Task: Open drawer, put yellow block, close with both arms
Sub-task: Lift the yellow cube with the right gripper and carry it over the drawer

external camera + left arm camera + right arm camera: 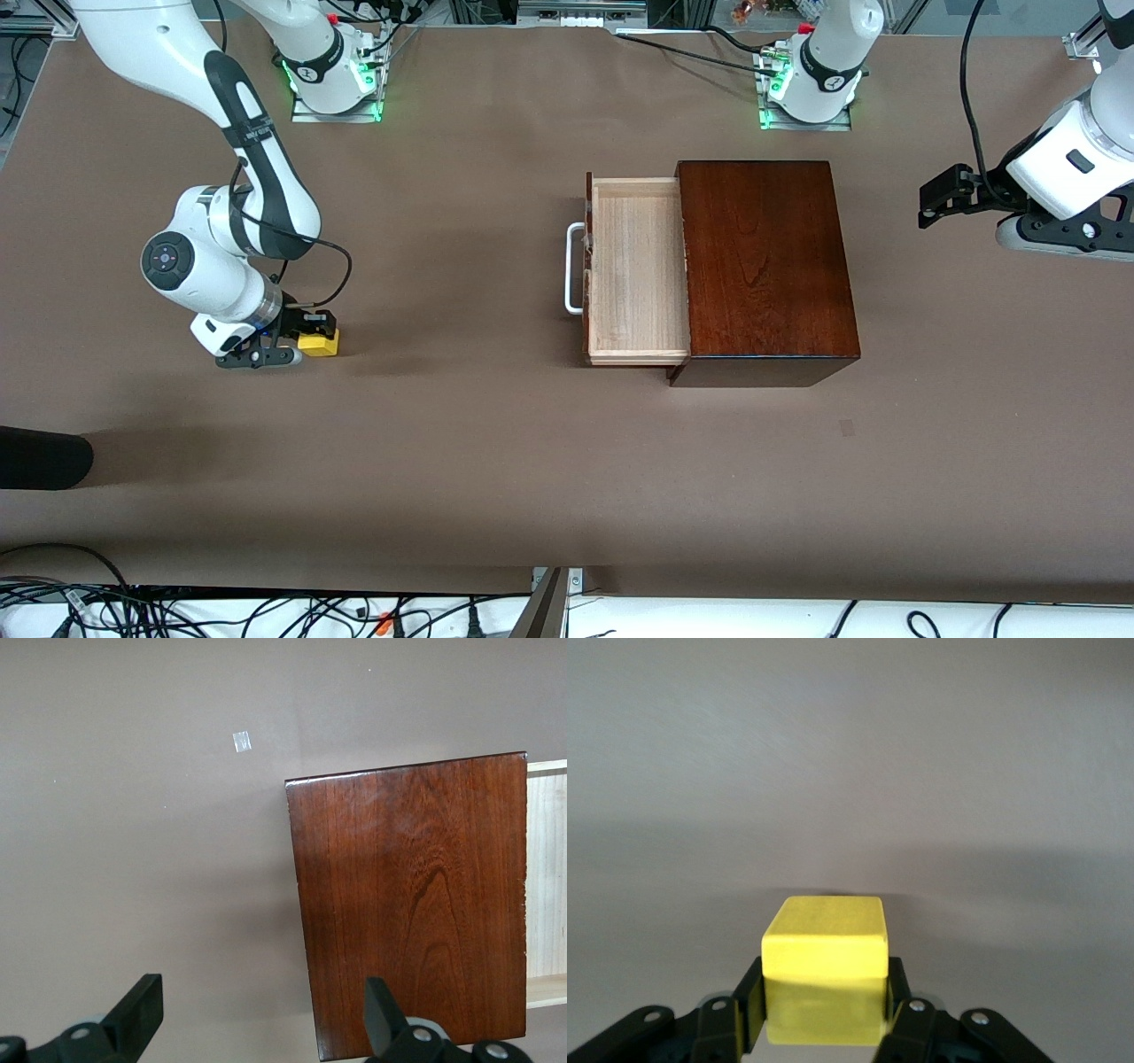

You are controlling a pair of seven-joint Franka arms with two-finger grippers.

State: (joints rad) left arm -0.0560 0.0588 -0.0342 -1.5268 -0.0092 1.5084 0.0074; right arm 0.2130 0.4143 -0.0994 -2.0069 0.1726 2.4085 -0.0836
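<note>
A: Front view, quick notes. Right gripper (312,339) raised a little over table (443,443) toward right arm's end, clamped on yellow block (319,342). Block sits betw. its fingers, lifted clear of the surface.

B: Right wrist view agrees?

A: Yes. Yellow block (825,979) pinched betw. both fingers (749,1014), one each side, top face clear above them. Bare brown table (850,771) ahead of gripper.

B: Drawer?

A: Drawer (638,270) pulled out of dark wooden box (766,266), tray open and nothing in it. White handle (574,268) on its front faces right arm's end. Drawer well apart from right gripper and block, toward left arm's end from them.

B: Left arm?

A: Waits. Left gripper (939,195) up in air over table near left arm's end, past the box's closed end, apart from it. Left wrist view: fingers (142,1010) spread wide, nothing betw. them. Same view looks down on box (412,904) top, w/ a strip of the pale drawer (547,895) at frame edge. Small pale tape mark (241,742) on table (133,859) near box.

B: Block vs left gripper?

A: Well apart; whole box and drawer lie betw. them.
</note>
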